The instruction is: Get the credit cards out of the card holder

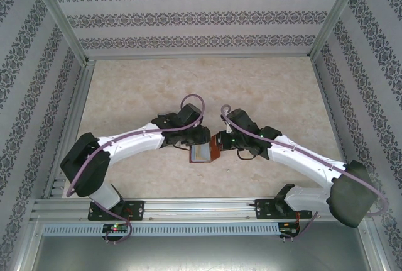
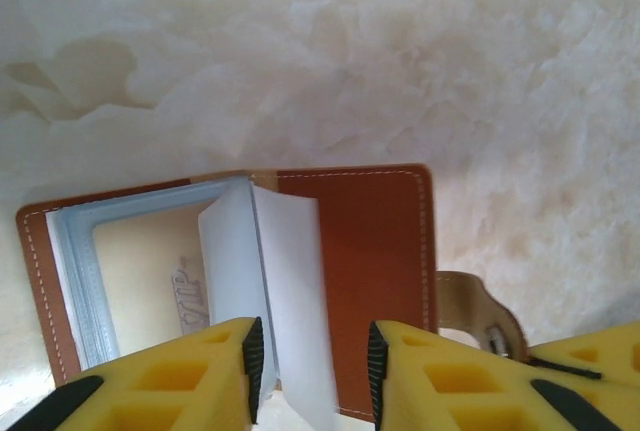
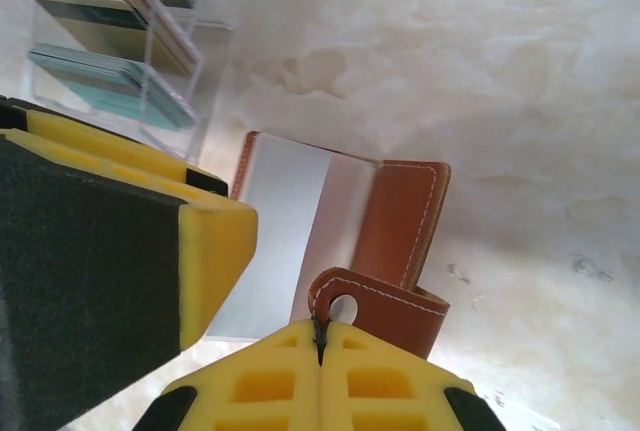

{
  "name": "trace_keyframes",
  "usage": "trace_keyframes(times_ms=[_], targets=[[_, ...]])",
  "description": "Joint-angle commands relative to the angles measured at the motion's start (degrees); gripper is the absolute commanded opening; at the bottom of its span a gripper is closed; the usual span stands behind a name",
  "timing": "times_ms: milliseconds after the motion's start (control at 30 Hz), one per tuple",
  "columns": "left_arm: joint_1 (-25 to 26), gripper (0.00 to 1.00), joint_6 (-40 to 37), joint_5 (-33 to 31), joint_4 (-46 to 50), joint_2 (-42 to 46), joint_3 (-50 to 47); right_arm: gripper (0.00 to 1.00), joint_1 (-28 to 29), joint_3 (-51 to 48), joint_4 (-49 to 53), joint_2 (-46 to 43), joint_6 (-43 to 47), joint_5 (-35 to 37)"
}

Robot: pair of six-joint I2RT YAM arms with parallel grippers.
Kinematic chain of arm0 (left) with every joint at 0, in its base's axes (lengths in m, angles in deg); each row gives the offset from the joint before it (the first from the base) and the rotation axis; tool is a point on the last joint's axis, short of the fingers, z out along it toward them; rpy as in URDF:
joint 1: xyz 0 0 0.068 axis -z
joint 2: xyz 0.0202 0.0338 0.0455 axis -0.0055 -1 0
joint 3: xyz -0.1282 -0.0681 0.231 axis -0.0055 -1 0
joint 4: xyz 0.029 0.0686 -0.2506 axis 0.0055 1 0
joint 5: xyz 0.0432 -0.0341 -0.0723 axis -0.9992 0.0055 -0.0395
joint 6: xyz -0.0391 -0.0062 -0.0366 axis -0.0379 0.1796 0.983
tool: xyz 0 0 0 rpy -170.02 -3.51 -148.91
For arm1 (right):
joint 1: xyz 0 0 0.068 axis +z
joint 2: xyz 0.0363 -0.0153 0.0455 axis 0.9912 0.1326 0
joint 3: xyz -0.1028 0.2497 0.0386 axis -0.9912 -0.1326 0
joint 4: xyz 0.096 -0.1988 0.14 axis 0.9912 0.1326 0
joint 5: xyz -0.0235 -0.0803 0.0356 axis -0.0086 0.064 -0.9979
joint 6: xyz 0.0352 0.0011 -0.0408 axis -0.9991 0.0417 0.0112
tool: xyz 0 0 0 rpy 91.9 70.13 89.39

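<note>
Your right end effector (image 3: pixel 320 336) is clenched on the card holder's (image 3: pixel 405 211) snap tab (image 3: pixel 375 303). Your left end effector (image 2: pixel 315 356), the nearer one, straddles a raised plastic sleeve page of the holder with its jaws apart, not yet pinching. The page's long axis runs down-frame into the gap.

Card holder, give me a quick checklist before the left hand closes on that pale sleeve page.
1. Card holder spread open: ok.
2. Right hand shut on the snap tab: ok.
3. Pale sleeve page raised in the holder, between the left fingers: ok.
4. Left hand clamped on the page: not ok, a gap shows beside it.
5. One card or several in that raised leaf: cannot tell.
</note>
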Motion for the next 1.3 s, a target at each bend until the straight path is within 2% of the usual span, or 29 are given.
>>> trace_keyframes(times_ms=[0, 367, 400, 433, 467, 567, 633, 733, 767, 967, 1267], targets=[[-0.3, 0.33, 0.9, 0.8, -2.1, -1.8, -1.6, 0.0, -0.8, -1.4, 0.6, -1.0, -0.5, 1.2], [-0.3, 0.33, 1.4, 1.2, -3.6, -4.6, -3.7, 0.0, -2.2, -4.8, -0.4, 2.3, -0.3, 1.9], [-0.3, 0.33, 1.4, 1.4, -3.8, -4.8, -3.8, 0.1, -2.2, -4.8, -0.5, 2.9, -0.2, 1.8], [-0.3, 0.33, 1.4, 1.7, -4.1, -5.1, -3.8, 0.24, -2.2, -4.7, -0.7, 3.7, 0.0, 1.4], [-0.3, 0.34, 1.4, 2.0, -4.4, -5.4, -3.8, 0.31, -2.2, -4.6, -0.9, 4.5, 0.0, 0.9], [-0.3, 0.34, 1.4, 2.7, -4.8, -5.7, -3.7, 0.38, -2.0, -4.2, -1.7, 6.5, -0.1, 0.4], [-0.3, 0.34, 1.4, 2.1, -4.5, -4.8, -3.6, 0.38, -1.9, -3.8, -1.9, 8.1, 0.1, 0.5], [-0.4, 0.36, 0.8, 0.0, -2.4, -2.5, -3.4, 0.25, -1.8, -3.4, -1.9, 10.2, 0.6, 0.8], [-0.4, 0.37, 0.5, -0.8, -1.7, -1.5, -3.3, 0.24, -1.9, -3.4, -1.9, 10.7, 0.7, 1.1], [-0.9, 0.41, 0.0, -3.2, 0.1, 1.1, -4.9, 0.23, -2.1, -3.5, -2.1, 12.6, 0.9, 1.6], [-1.0, 0.39, 0.8, 1.7, -4.8, -3.4, -5.0, 0.23, -2.0, -3.9, -2.2, 12.0, 0.5, 1.6]])
